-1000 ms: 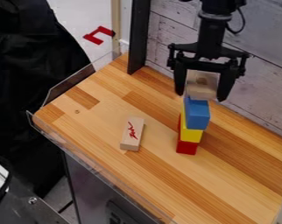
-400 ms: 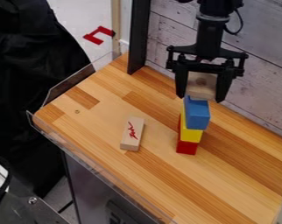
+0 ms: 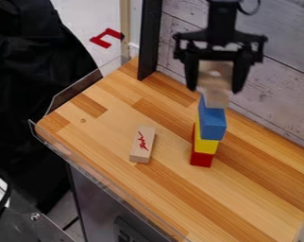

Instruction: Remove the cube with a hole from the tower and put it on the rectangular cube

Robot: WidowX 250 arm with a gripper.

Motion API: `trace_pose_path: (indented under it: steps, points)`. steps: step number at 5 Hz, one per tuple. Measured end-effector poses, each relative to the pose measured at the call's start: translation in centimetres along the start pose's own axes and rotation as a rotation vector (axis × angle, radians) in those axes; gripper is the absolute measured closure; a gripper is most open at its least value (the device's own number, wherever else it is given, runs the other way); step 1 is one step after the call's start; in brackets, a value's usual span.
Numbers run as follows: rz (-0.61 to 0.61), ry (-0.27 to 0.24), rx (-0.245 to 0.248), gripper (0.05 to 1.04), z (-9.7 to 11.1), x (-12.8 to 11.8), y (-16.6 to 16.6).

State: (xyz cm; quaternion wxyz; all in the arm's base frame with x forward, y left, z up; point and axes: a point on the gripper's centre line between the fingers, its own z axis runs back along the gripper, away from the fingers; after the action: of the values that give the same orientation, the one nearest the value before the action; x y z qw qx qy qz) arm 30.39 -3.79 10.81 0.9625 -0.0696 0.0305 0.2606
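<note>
Above the tower, the gripper (image 3: 215,88) hangs in front of the back wall, shut on the pale wooden cube with a hole (image 3: 215,71). Beneath that cube, pale wood reaches down to the blue block (image 3: 212,125); I cannot tell if it is the same cube or another piece. Below the blue block come a yellow block (image 3: 206,146) and a red block (image 3: 201,159) at the bottom. Left of the tower, the rectangular wooden block (image 3: 142,144) with red marks lies flat on the table, apart from the stack.
The wooden table (image 3: 110,137) has a clear raised guard (image 3: 85,87) along its left edge. A black post (image 3: 149,40) stands at the back, beside the whitewashed plank wall (image 3: 281,90). A red angular shape (image 3: 105,38) is on the floor beyond the table.
The gripper has risen, and the cube with the hole has moved up between its fingers. The blue, yellow and red blocks and the rectangular block have stayed in place.
</note>
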Motion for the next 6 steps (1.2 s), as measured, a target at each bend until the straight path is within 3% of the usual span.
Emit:
trace_pose_path:
  steps: [1,2,3,4,5,6]
  points:
    - [0.038,-0.027,-0.008,0.255,1.5,-0.3,1.3]
    - [0.099,-0.008,0.017,0.255,0.8,-0.1,3.3]
    - [0.166,0.024,0.029,0.255,-0.3,0.0,5.8]
    - [0.251,0.095,0.022,0.255,-2.4,-0.3,8.4]
    - [0.287,0.121,-0.007,0.255,-4.2,-0.3,9.3]
    - [0.298,0.107,-0.033,0.255,-5.9,0.2,9.2]
